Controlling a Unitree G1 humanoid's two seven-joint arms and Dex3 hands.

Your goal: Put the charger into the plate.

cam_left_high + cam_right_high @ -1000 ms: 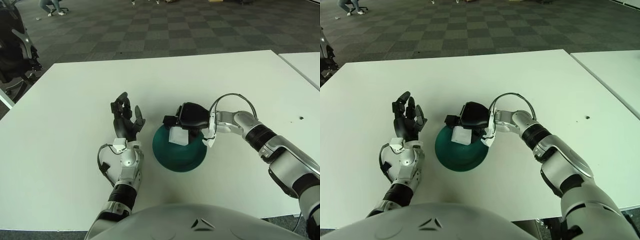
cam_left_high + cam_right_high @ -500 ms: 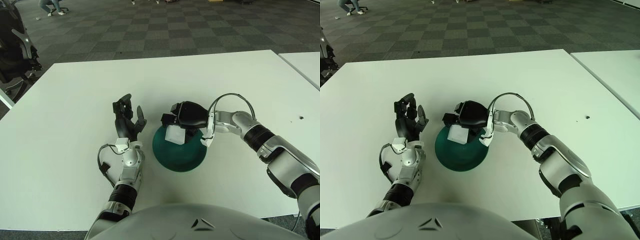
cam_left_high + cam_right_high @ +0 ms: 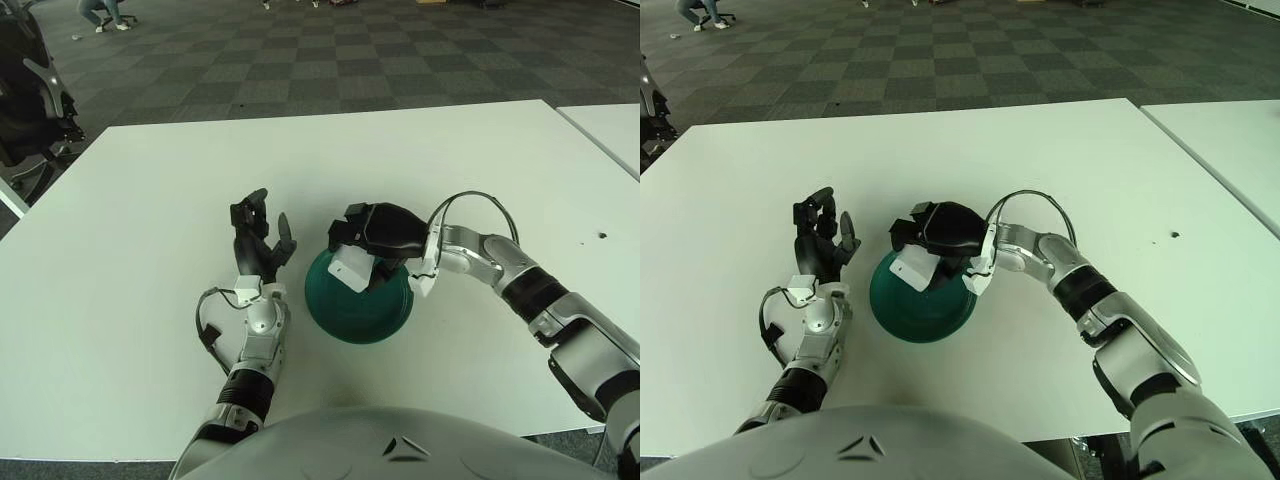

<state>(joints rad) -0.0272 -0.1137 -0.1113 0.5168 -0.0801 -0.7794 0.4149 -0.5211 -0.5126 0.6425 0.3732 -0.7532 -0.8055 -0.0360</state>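
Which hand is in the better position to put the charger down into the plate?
The right hand: it holds the white charger over the green plate. The left hand is open, left of the plate.

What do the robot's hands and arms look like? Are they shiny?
Both hands, left hand and right hand, have black fingers. The wrists and forearms are shiny silver metal with black bands. A thin black cable loops beside each wrist, and small white tags sit at the wrists.
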